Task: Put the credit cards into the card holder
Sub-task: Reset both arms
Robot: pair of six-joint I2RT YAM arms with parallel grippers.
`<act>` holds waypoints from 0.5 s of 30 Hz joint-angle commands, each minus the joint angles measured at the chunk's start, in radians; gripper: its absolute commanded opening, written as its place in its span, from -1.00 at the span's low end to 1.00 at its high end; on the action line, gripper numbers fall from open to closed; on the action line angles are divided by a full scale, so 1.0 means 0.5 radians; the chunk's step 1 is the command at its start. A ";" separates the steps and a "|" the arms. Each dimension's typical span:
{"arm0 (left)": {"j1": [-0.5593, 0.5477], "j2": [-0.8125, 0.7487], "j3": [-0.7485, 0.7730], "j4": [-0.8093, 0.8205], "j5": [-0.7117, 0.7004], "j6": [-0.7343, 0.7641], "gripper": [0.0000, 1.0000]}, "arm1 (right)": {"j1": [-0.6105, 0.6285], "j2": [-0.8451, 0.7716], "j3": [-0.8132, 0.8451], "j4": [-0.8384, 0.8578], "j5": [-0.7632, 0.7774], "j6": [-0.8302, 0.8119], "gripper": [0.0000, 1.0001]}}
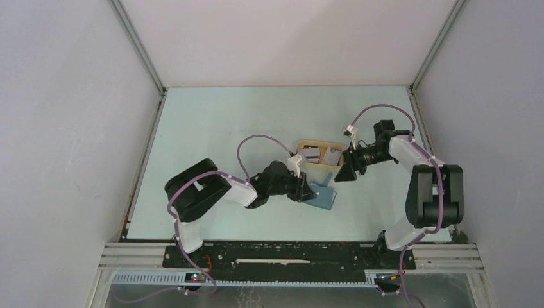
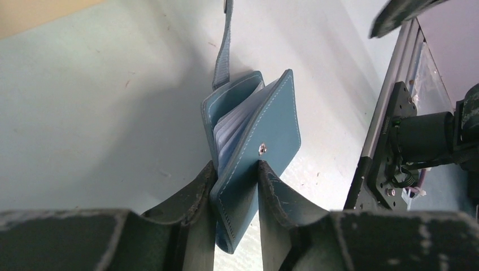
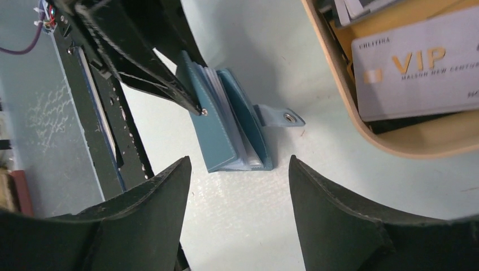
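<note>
The teal-blue card holder [image 1: 324,196] stands half open on its edge on the table, its light blue pockets fanned out [image 2: 234,127]. My left gripper [image 2: 235,166] is shut on one cover of the card holder [image 3: 226,127], near the snap stud. Its snap tab [image 3: 282,117] sticks out from the back cover. A whitish-grey credit card [image 3: 418,68] marked VIP lies in the beige tray [image 3: 361,132], over darker cards. My right gripper [image 3: 239,160] hangs open just above the table, between card holder and tray, holding nothing.
The beige tray [image 1: 301,146] sits just behind the card holder, with the right gripper [image 1: 344,172] at its right end. The black base rail [image 1: 289,253] runs along the near edge. White walls close in the table on three sides.
</note>
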 commanded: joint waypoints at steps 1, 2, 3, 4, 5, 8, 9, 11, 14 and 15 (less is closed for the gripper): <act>-0.064 -0.011 0.064 -0.099 0.100 0.149 -0.57 | -0.040 0.079 0.081 -0.115 0.008 -0.037 0.43; -0.067 -0.010 0.068 -0.100 0.113 0.158 -0.58 | -0.040 0.083 0.083 -0.101 0.026 -0.026 0.43; -0.070 -0.007 0.073 -0.101 0.129 0.163 -0.58 | -0.040 0.082 0.083 -0.087 0.046 -0.016 0.43; -0.075 -0.007 0.077 -0.098 0.143 0.167 -0.59 | -0.039 0.085 0.081 -0.074 0.057 -0.012 0.43; -0.078 -0.002 0.083 -0.101 0.155 0.174 -0.60 | -0.036 0.093 0.083 -0.060 0.071 -0.007 0.43; -0.080 -0.006 0.084 -0.098 0.189 0.184 -0.61 | -0.017 0.115 0.083 -0.031 0.125 -0.016 0.42; -0.081 -0.005 0.081 -0.092 0.204 0.183 -0.63 | -0.011 0.120 0.083 -0.021 0.141 -0.017 0.42; -0.080 -0.003 0.081 -0.086 0.233 0.176 -0.65 | -0.006 0.119 0.088 -0.006 0.172 -0.026 0.42; -0.080 0.009 0.089 -0.088 0.246 0.165 -0.65 | 0.087 0.095 0.089 0.028 0.272 -0.105 0.42; -0.080 0.014 0.092 -0.089 0.252 0.164 -0.66 | 0.118 0.074 0.089 0.031 0.307 -0.157 0.42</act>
